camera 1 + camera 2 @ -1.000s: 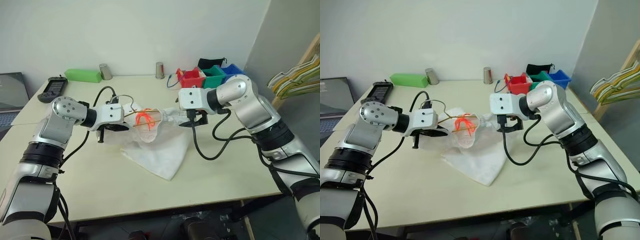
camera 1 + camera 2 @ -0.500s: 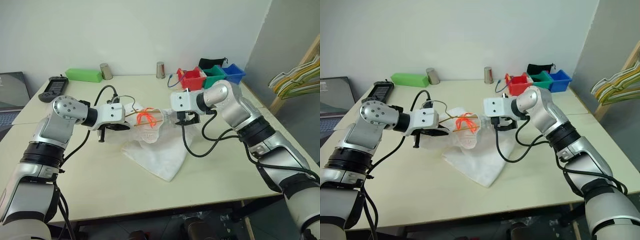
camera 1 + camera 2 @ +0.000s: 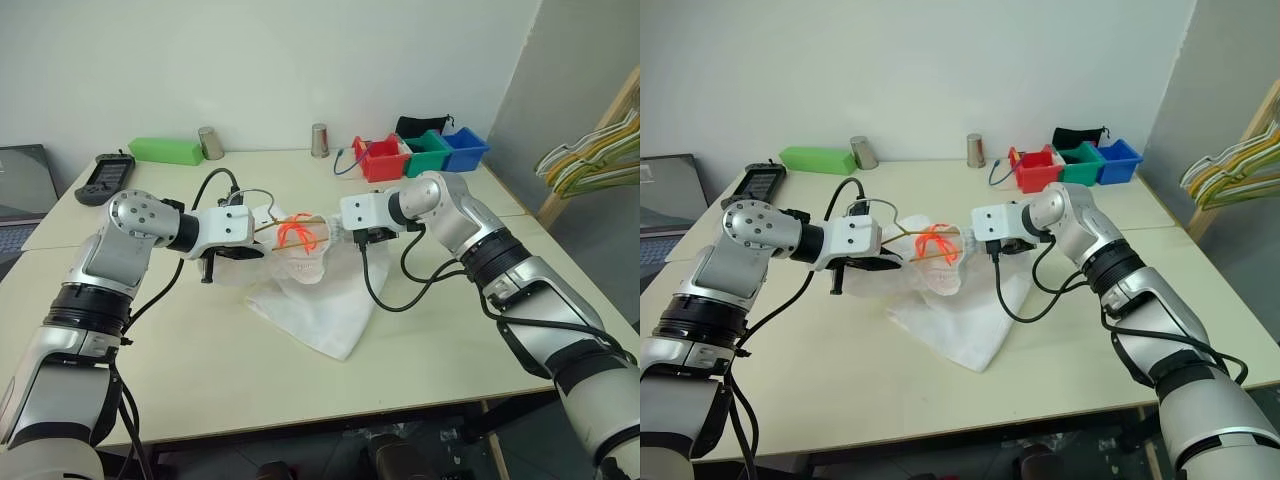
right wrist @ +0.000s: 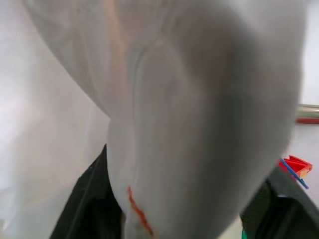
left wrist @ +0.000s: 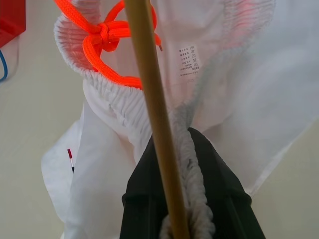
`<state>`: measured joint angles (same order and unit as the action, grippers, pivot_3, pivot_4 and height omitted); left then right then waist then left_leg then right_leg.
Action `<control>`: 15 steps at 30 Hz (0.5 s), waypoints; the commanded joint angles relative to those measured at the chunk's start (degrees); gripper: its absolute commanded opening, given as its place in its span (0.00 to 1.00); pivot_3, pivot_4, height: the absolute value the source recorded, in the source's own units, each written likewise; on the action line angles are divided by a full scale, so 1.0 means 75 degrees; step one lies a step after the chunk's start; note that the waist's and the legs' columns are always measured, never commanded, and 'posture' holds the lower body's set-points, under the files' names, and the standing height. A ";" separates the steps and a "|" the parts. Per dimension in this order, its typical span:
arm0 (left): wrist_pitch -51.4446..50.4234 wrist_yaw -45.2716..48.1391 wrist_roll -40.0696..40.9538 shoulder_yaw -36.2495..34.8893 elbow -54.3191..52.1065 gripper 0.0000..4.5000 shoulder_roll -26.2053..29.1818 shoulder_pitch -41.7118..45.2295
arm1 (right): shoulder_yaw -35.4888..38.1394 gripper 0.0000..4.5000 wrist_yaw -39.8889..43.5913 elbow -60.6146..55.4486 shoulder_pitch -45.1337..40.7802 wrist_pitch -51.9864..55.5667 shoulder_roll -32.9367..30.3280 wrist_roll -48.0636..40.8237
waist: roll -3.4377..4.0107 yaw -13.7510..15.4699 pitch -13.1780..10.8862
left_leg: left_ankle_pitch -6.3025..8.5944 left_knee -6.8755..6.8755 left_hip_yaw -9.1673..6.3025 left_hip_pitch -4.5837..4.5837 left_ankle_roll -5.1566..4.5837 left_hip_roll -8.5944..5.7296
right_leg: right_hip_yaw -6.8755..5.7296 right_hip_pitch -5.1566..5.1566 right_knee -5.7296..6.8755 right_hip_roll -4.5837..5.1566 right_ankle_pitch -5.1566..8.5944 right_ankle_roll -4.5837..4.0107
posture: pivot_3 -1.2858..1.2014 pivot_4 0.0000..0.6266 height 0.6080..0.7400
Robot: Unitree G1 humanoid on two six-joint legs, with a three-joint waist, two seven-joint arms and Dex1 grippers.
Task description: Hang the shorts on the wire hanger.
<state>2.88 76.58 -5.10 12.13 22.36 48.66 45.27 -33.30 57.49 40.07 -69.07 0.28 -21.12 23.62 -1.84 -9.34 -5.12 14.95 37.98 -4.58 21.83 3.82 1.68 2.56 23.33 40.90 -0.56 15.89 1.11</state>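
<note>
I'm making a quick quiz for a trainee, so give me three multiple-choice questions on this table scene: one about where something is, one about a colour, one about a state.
1. Where do the three small bins stand?
A. at the table's far edge, on the robot's right
B. at the near edge, on its left
C. under the shorts

2. What colour is the drawstring on the shorts?
A. blue
B. orange
C. black

3. What is the left gripper doing?
A. hanging open above the table
B. shut on the wire hanger and the shorts' waistband
C. resting on the green box

Answers:
1 A: the red, green and blue bins sit at the back, beyond the right arm.
2 B: the knotted cord at the waistband is bright orange.
3 B: the left wrist view shows the wire hanger and bunched waistband pinched between the black fingers.
</note>
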 commanded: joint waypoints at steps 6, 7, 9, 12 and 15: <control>0.0084 -0.0274 -0.0191 0.0005 -0.0202 0.01 0.0000 0.0137 | 0.0142 0.13 0.0070 -0.0428 -0.0292 -0.0125 -0.0010 0.0243 | 0.0000 -0.0001 0.0000 | 0.0000 0.0000 0.0000 0.0000 0.0000 0.0000 | 0.0000 0.0000 0.0001 0.0000 0.0000 0.0000 | 0.50 0.00 1.00; 0.0093 -0.0289 -0.0206 0.0019 -0.0185 0.01 -0.0008 0.0155 | 0.0140 0.09 0.0065 -0.0454 -0.0289 -0.0125 -0.0003 0.0271 | 0.0000 -0.0002 0.0000 | 0.0000 0.0000 0.0000 0.0000 0.0000 0.0000 | 0.0000 0.0000 0.0001 0.0000 0.0000 0.0000 | 0.50 0.00 1.00; 0.0107 -0.0311 -0.0227 0.0040 -0.0166 0.01 -0.0014 0.0177 | 0.0157 0.01 0.0066 -0.0493 -0.0281 -0.0116 0.0012 0.0326 | 0.0000 -0.0002 0.0000 | 0.0000 0.0000 -0.0001 0.0000 0.0000 0.0000 | 0.0000 0.0000 0.0001 0.0000 0.0000 0.0000 | 0.49 0.00 1.00; 0.0141 -0.0331 -0.0265 0.0058 -0.0139 0.01 -0.0037 0.0226 | 0.0178 0.01 0.0130 -0.0549 -0.0276 -0.0087 0.0029 0.0351 | 0.0000 -0.0004 0.0000 | 0.0000 0.0000 -0.0001 0.0000 0.0000 0.0000 | 0.0000 0.0000 0.0001 0.0000 0.0000 0.0000 | 0.49 0.00 1.00; 0.0176 -0.0344 -0.0300 0.0068 -0.0106 0.01 -0.0079 0.0269 | 0.0165 0.01 0.0090 -0.0528 -0.0286 -0.0111 0.0028 0.0402 | 0.0000 -0.0004 0.0000 | 0.0000 0.0000 -0.0001 0.0000 0.0000 0.0000 | 0.0000 0.0000 0.0001 0.0000 0.0000 0.0000 | 0.49 0.00 1.00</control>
<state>3.34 74.22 -7.13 12.11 22.37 48.45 45.73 -33.50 58.70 38.65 -69.05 -0.12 -21.13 26.28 -1.84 -9.37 -5.12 14.95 37.98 -4.58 21.82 3.82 1.68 2.56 23.33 40.90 -0.55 15.89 1.11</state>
